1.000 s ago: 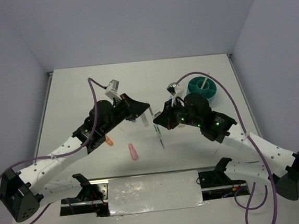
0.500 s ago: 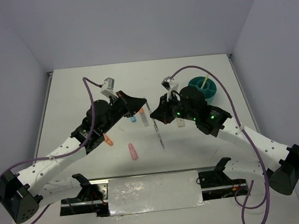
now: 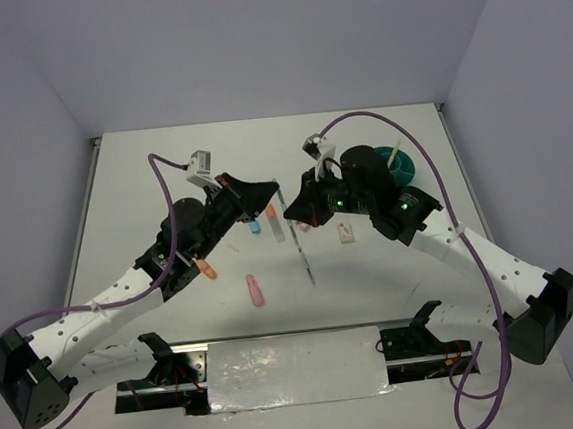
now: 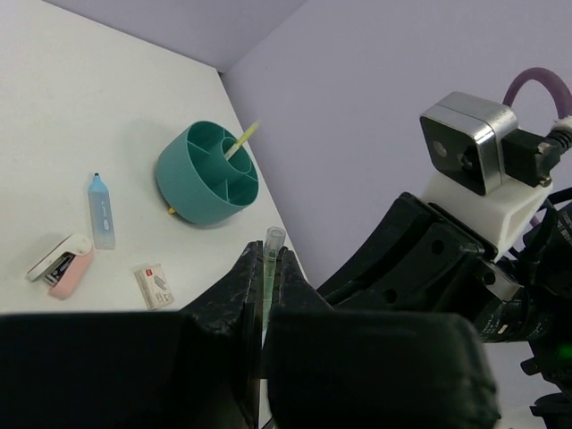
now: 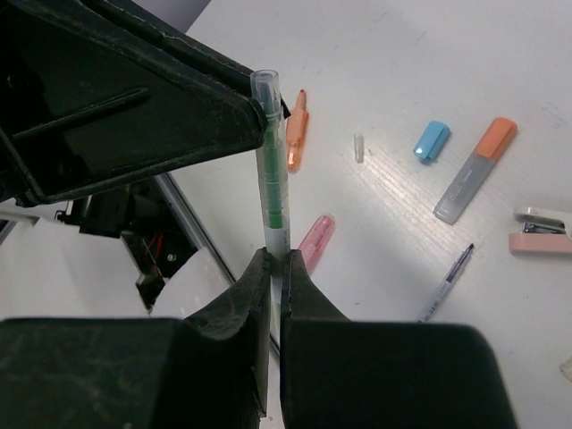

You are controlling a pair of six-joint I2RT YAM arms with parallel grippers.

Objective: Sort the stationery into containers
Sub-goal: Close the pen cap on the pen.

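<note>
A clear pen with green ink (image 5: 271, 170) is held by both grippers at once above the table's middle. My left gripper (image 4: 265, 259) is shut on one end of it, and the pen tip (image 4: 272, 239) sticks out past the fingers. My right gripper (image 5: 276, 259) is shut on its other part. The two grippers meet in the top view, left (image 3: 271, 202) and right (image 3: 289, 212). The round teal organiser (image 4: 207, 172) stands at the back right with a yellow pen (image 4: 241, 141) in it. In the top view the organiser (image 3: 403, 167) is partly hidden by my right arm.
On the table lie a pink highlighter (image 3: 256, 290), an orange highlighter (image 3: 208, 271), a thin pen (image 3: 306, 263), a blue cap (image 5: 433, 140), an orange-grey highlighter (image 5: 475, 170), a blue highlighter (image 4: 101, 211), a pink stapler (image 4: 61, 264) and a white eraser (image 3: 345, 232).
My right gripper has moved slightly up and back with the pen held in my left gripper, and still grips it too. The left gripper has shifted slightly back.
</note>
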